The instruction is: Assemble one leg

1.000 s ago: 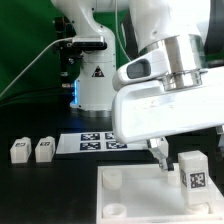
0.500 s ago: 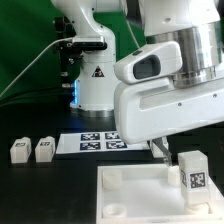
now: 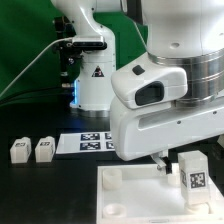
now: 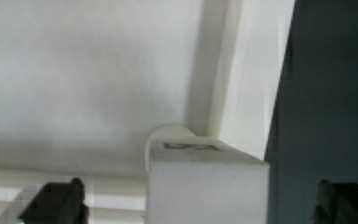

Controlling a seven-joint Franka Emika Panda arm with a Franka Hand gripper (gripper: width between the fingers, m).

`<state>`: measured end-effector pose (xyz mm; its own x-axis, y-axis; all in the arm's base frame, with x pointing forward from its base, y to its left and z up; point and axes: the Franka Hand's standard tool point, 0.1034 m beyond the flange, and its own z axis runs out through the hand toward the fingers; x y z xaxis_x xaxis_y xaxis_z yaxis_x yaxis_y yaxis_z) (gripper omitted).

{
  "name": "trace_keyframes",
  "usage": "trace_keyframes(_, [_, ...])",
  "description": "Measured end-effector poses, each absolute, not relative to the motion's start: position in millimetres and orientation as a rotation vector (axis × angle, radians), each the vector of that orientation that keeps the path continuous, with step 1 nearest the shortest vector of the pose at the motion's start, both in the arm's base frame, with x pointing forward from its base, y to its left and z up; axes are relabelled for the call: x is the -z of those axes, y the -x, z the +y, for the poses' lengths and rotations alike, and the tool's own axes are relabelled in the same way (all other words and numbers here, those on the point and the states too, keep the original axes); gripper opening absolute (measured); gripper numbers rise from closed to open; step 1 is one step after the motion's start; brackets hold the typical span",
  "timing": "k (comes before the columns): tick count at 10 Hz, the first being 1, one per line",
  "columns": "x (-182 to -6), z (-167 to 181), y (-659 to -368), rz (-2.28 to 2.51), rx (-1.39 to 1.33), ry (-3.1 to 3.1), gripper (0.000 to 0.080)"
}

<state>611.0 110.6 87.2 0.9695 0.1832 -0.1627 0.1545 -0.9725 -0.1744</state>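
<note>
The gripper (image 4: 201, 200) is spread wide and holds nothing. The leg (image 3: 193, 172) stands upright on the plate (image 3: 125, 186) at the exterior view's right, apparently between the fingers (image 4: 55, 198), though the arm hides part of this. Judged step: approach to grasp. The next move calls for closing squarely on the leg without tipping it.

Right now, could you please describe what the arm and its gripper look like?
The arm is glossy white with rounded shells, a silver joint ring and a dark oval inset. Its base carries a black triangular sticker. The gripper has dark fingers.
</note>
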Motion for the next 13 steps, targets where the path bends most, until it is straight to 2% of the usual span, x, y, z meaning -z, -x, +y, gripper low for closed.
trace_keyframes(6, [-82.1,113,-622,-0.164,-0.240,2.973,0.0649])
trace_keyframes(8, [-82.1,113,-622,-0.131,-0.242,2.976,0.0390])
trace_keyframes(9, [-81.9,111,-622,-0.084,-0.245,2.982,0.0390])
trace_keyframes(10, [-81.7,111,-622,0.081,-0.258,2.990,0.0293])
trace_keyframes(13, [-80.5,112,-623,0.549,-0.286,2.960,0.0293])
